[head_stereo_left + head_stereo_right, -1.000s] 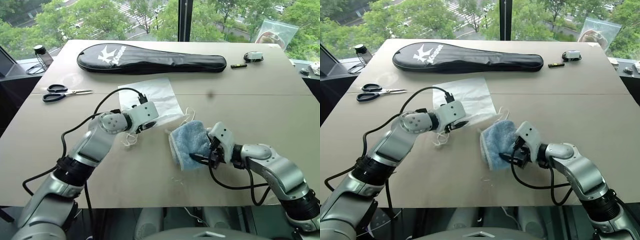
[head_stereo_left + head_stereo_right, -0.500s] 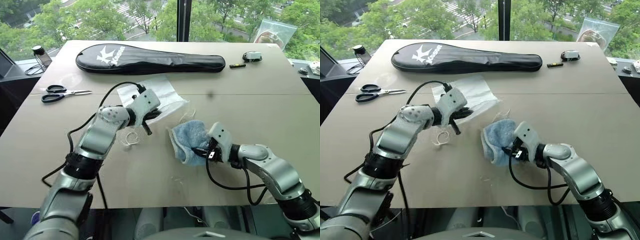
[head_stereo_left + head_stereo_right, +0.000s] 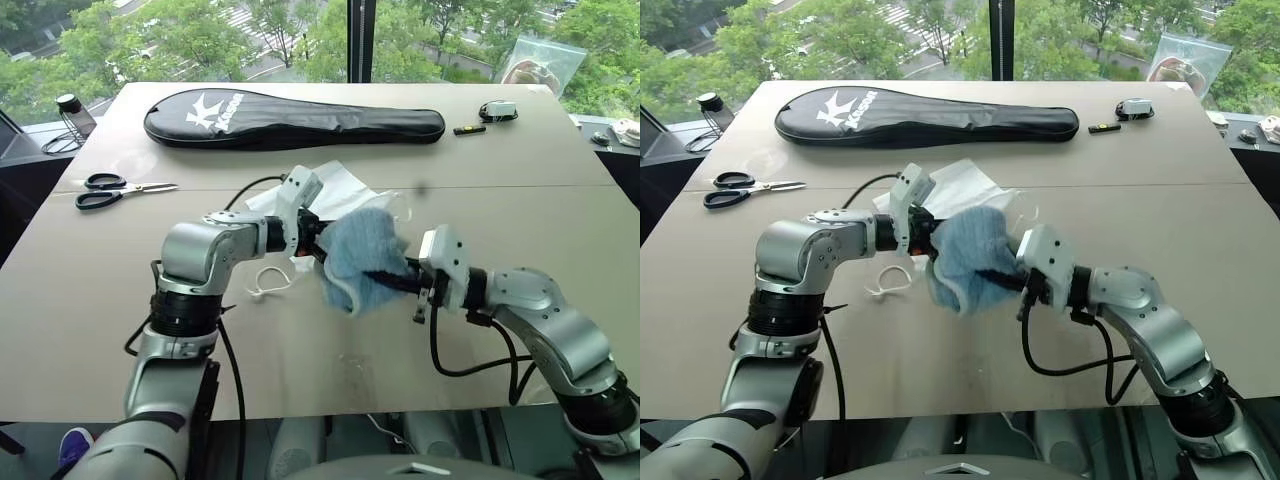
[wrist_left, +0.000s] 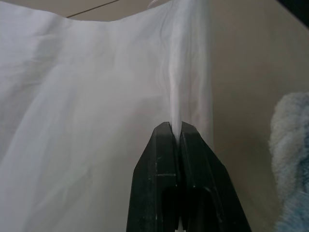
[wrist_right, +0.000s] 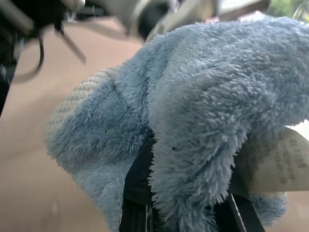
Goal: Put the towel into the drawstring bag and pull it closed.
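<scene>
The light-blue towel [image 3: 358, 255] hangs above the table's middle, with my right gripper [image 3: 378, 276] shut on it from the right. In the right wrist view the towel [image 5: 193, 106] drapes over the dark fingers [image 5: 138, 181] and its white tag [image 5: 273, 166] shows. My left gripper [image 4: 175, 128] is shut on a fold of the thin white drawstring bag [image 4: 91, 96]. The bag [image 3: 335, 185] is raised at that edge, just left of and behind the towel. A loop of white cord [image 3: 262, 284] lies on the table below the left wrist.
A long black racket case [image 3: 295, 115] lies across the far side. Scissors [image 3: 112, 187] rest at the left. A clear zip bag [image 3: 540, 65] and small black items [image 3: 497, 110] sit at the far right, a small bottle [image 3: 72, 110] at the far left.
My right gripper closed on the towel and lifted it off the table, toward the left. My left gripper shut on the bag's edge, rolled over and drew it up beside the towel.
</scene>
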Controlling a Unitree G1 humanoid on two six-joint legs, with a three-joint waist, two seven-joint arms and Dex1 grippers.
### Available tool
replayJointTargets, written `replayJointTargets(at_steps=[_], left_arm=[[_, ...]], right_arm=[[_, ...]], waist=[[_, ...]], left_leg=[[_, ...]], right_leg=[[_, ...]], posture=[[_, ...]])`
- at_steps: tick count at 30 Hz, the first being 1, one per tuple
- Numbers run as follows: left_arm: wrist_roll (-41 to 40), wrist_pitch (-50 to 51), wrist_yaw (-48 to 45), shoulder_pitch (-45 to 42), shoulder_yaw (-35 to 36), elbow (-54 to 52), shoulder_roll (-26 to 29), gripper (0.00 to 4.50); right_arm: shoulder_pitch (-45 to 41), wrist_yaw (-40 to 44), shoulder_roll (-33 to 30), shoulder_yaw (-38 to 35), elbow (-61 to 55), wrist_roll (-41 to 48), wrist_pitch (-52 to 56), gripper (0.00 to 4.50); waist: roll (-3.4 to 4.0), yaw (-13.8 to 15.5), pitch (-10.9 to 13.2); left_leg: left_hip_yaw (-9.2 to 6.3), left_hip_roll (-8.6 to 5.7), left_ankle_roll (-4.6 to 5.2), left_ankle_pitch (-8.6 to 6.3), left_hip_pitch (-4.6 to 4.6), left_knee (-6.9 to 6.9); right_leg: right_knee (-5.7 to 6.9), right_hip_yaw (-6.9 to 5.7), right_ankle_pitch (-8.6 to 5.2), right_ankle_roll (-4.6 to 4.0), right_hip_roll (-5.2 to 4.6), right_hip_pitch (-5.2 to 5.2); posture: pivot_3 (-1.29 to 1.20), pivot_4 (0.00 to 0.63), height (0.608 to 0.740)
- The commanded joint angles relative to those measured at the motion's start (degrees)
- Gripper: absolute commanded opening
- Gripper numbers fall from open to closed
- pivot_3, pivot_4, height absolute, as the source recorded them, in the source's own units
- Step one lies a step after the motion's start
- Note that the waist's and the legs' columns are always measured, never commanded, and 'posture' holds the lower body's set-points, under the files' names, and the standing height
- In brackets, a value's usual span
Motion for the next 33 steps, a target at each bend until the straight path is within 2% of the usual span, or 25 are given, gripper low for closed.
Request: replayJointTargets(at_steps=[1, 9, 17, 25, 27, 30, 33], left_arm=[[-4.0, 2.8, 0.2, 1.2, 1.0, -3.8, -0.2, 0.00], [-5.7, 1.6, 4.0, 2.2, 0.7, -5.7, -1.4, 0.00], [-8.2, 1.3, 5.2, 3.0, 2.4, -8.9, -1.0, 0.00], [-11.8, 0.9, 4.3, 4.8, 2.1, -14.6, 1.9, 0.00], [-11.6, 0.1, 3.8, 5.6, 0.4, -15.9, 3.7, 0.00], [-10.2, -2.7, 3.0, 8.2, -2.5, -18.3, 7.3, 0.00], [-10.1, -4.1, 3.3, 9.9, -2.8, -18.7, 8.8, 0.00]], right_arm=[[-2.1, -1.2, 2.4, 0.0, 5.6, -2.0, -4.1, 0.01], [-5.8, -0.3, 4.0, 9.3, 24.7, -15.6, -15.0, 0.01], [-7.4, -0.8, 2.8, 13.7, 32.6, -24.4, -15.7, 0.01], [-10.2, -1.6, 4.2, 14.6, 36.8, -28.0, -11.8, 0.01], [-10.5, -3.1, 6.6, 11.9, 37.0, -25.4, -7.5, 0.01], [-11.6, -7.4, 16.4, -1.2, 35.4, -11.3, 6.9, 0.01], [-12.7, -11.7, 22.3, -11.4, 34.1, -2.2, 14.6, 0.01]], waist=[[0.00, -0.1, 0.0], [0.03, -0.1, 0.0], [0.04, 0.1, 0.0], [0.05, -0.3, 0.0], [0.03, -0.4, 0.0], [0.05, -0.5, 0.0], [0.09, -0.1, 0.0]], left_leg=[[0.00, 0.00, 0.00, 0.00, 0.00, 0.00], [0.07, -0.01, -0.01, 0.00, 0.05, -0.01], [0.06, -0.04, -0.01, 0.01, 0.05, 0.00], [0.05, -0.01, -0.02, 0.01, 0.28, 0.01], [0.04, -0.01, -0.02, 0.01, 0.33, 0.08], [0.01, 0.13, -0.02, 0.02, 0.46, 0.09], [-0.11, 0.16, -0.03, 0.02, 0.45, 0.10]], right_leg=[[0.00, 0.00, 0.00, 0.00, 0.00, 0.00], [0.02, 0.08, 0.09, -0.14, 0.00, -0.01], [0.02, 0.07, 0.09, -0.15, -0.07, 0.00], [0.09, 0.15, 0.10, -0.14, -0.03, 0.12], [0.11, 0.10, 0.10, -0.13, -0.01, 0.20], [0.20, 0.20, 0.13, -0.18, 0.11, 0.23], [0.33, 0.23, 0.15, -0.24, 0.15, 0.16]], posture=[[0.00, 0.150, 0.740], [0.00, 0.150, 0.740], [0.00, 0.150, 0.740], [0.00, 0.150, 0.740], [0.00, 0.150, 0.740], [0.00, 0.150, 0.740], [0.00, 0.150, 0.740]])
